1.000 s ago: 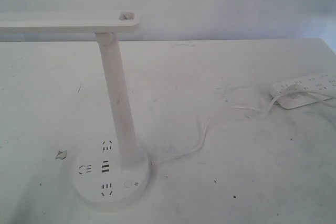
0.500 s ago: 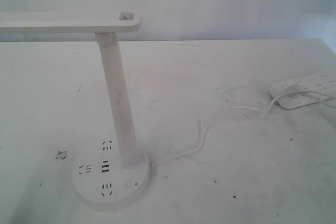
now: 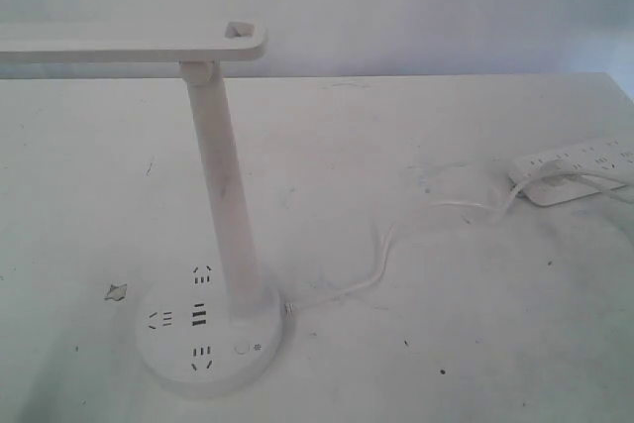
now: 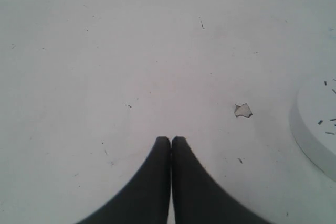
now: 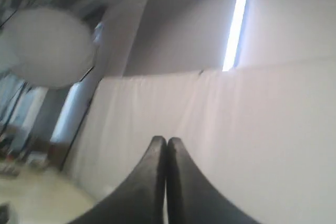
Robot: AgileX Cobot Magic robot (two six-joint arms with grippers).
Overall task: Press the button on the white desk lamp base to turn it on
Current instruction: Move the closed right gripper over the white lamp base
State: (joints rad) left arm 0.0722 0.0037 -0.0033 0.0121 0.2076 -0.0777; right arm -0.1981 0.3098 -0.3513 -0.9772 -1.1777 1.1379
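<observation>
Plainly, find the button (image 3: pixel 241 349) at about four o'clock on the white desk lamp base (image 3: pixel 230 375), just beside a sun-like mark, untouched. Note dark socket slots at twelve, nine and six o'clock around a central USB block, and a white stem (image 3: pixel 223 185) rising from the one o'clock edge to a flat lamp head (image 3: pixel 129 42). Place the base toward seven o'clock on the white tabletop (image 3: pixel 446 136), a chipped patch (image 3: pixel 117 292) just off its ten o'clock side. Follow a thin cord (image 3: pixel 381 255) from the base to a power strip (image 3: pixel 580 160) at three o'clock. See the left fingers (image 4: pixel 157 182) pressed together, empty, above bare tabletop near the base rim; likewise the right fingers (image 5: pixel 152 182) closed, empty, facing a pale backdrop.
</observation>
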